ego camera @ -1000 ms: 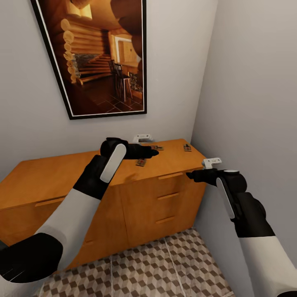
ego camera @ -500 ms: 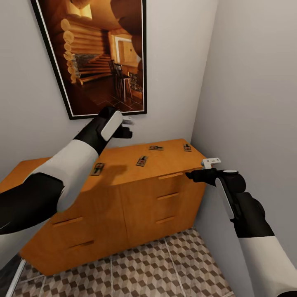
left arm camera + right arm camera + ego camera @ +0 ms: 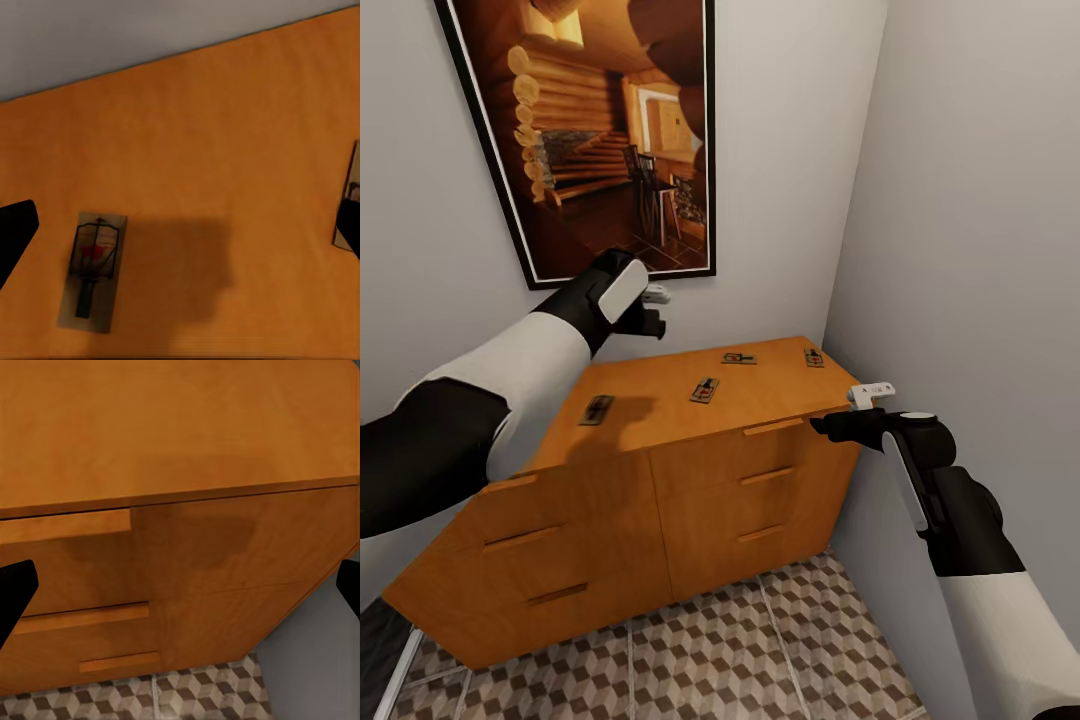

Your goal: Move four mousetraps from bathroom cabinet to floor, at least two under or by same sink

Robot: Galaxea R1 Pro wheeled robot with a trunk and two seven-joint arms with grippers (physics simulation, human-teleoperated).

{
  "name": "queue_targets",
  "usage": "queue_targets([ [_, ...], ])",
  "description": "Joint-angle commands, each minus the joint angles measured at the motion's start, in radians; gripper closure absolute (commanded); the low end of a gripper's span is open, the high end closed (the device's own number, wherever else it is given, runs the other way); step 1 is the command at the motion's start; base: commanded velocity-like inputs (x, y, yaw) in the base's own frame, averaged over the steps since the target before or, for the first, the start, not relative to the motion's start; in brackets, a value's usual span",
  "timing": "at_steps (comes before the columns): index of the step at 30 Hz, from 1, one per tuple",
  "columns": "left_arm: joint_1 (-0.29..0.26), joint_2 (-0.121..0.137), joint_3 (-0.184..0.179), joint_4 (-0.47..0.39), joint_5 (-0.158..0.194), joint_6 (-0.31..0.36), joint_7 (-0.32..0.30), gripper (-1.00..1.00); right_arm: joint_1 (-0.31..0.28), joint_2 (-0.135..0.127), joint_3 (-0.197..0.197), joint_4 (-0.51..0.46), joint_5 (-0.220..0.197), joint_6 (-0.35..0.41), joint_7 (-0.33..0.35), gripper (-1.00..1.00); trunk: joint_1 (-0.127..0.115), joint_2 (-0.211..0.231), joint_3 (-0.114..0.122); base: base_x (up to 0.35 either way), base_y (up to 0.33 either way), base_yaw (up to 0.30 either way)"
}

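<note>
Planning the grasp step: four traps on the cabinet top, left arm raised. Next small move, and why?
Probably lower the left gripper onto the nearest mousetrap: its open fingers hang above the cabinet top, that trap lies flat almost beneath them, and nothing is held.

We see the orange-brown cabinet (image 3: 660, 400) standing on the cube-patterned floor (image 3: 760, 640), four mousetraps (image 3: 705, 389) lying flat and apart on its top.
</note>
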Motion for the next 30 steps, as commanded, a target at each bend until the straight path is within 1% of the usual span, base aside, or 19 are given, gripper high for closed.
queue_targets([
  [1,-0.005,0.001,-0.007,0.007,0.011,0.002,0.007,-1.0,-0.001,-0.001,0.001,-0.001,-0.004,0.004,-0.002,-1.0,0.0,-0.001,-0.001,0.0,0.0,0.0],
  [15,-0.019,0.006,-0.009,0.131,0.011,0.002,0.009,-1.0,-0.001,-0.001,0.001,-0.001,-0.004,0.004,-0.002,-1.0,0.0,-0.001,-0.001,0.0,0.0,0.0],
  [30,-0.017,0.01,-0.01,0.223,0.011,0.0,0.008,-1.0,-0.001,-0.001,0.001,-0.002,-0.004,0.004,-0.002,-1.0,0.0,-0.001,-0.001,0.0,0.0,0.0],
])
